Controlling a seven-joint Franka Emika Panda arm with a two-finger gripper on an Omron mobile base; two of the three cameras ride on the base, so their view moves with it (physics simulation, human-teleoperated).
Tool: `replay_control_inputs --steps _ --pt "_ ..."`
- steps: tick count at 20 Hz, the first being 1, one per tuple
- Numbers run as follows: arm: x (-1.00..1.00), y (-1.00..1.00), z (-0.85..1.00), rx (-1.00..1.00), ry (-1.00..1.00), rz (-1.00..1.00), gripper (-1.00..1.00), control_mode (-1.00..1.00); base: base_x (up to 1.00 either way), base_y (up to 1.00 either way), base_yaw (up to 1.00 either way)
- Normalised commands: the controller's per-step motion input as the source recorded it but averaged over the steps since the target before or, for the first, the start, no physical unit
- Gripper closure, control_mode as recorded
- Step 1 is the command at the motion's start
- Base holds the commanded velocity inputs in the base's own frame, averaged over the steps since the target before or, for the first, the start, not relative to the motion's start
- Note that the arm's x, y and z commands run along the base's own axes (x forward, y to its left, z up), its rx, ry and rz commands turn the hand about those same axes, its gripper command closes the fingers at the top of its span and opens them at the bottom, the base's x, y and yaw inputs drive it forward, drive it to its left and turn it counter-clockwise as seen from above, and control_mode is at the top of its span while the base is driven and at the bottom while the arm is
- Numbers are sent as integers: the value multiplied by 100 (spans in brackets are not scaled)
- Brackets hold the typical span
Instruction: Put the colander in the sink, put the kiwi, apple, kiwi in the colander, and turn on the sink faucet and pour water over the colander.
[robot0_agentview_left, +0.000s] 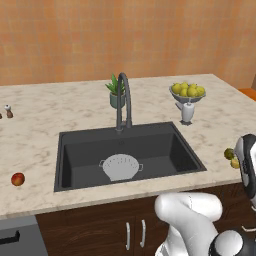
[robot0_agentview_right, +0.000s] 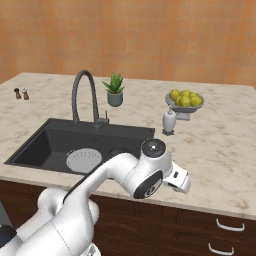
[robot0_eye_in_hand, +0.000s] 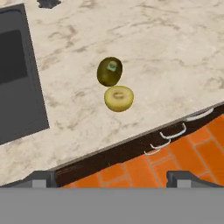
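Apple (robot0_agentview_left: 18, 179): red-orange, round, on the marble-look counter (robot0_agentview_left: 30, 140) far left of the sink (robot0_agentview_left: 75, 150), well away from the gripper. Two small shakers (robot0_agentview_left: 8, 111) stand further back on that side.

Sink: dark grey rectangular basin set in the counter. Colander (robot0_agentview_left: 121, 166): white, round, perforated, two small side handles, sitting on the basin floor near the front, left of the gripper as the left base view shows it. Faucet (robot0_agentview_left: 124, 100): dark gooseneck, high arch, rising at the back rim. Small green potted plant (robot0_agentview_left: 116, 92) just behind it.

Right of the sink: a white pedestal bowl (robot0_agentview_left: 187, 97) of yellow fruit, back on the counter.

Gripper (robot0_eye_in_hand: 109, 177): jaws wide apart, holding nothing; the two dark tips show at the bottom of the hand view, out past the counter's front edge and over the orange tile floor (robot0_eye_in_hand: 197, 153). Ahead of the tips, on the counter, lie the two kiwis, touching or very nearly so: dark kiwi (robot0_eye_in_hand: 109, 71) farther, bearing a small green and white sticker, print too small to read; yellow kiwi (robot0_eye_in_hand: 119, 98) nearer, smooth, with a faint brown mark on top. Both lie right of the sink, near the front edge.

Room: orange textured wall (robot0_agentview_left: 125, 35), dark wood cabinets (robot0_agentview_left: 100, 225) with silver handles.
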Motion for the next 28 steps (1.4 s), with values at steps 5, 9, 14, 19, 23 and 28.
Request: replay_control_inputs --steps 5,9,14,19,23,28 --pt "20 -28 -25 0 -1 1 -100 -100 0 0 0" --pt "55 0 -31 -1 0 7 -100 -100 0 0 0" --pt "47 -21 -47 0 0 2 -100 -100 0 0 0" --pt "43 -18 -42 0 0 0 -100 -100 0 0 0" --pt "32 -8 -35 0 3 1 -100 -100 0 0 0" --pt "19 -21 -32 0 4 3 -100 -100 0 0 0"
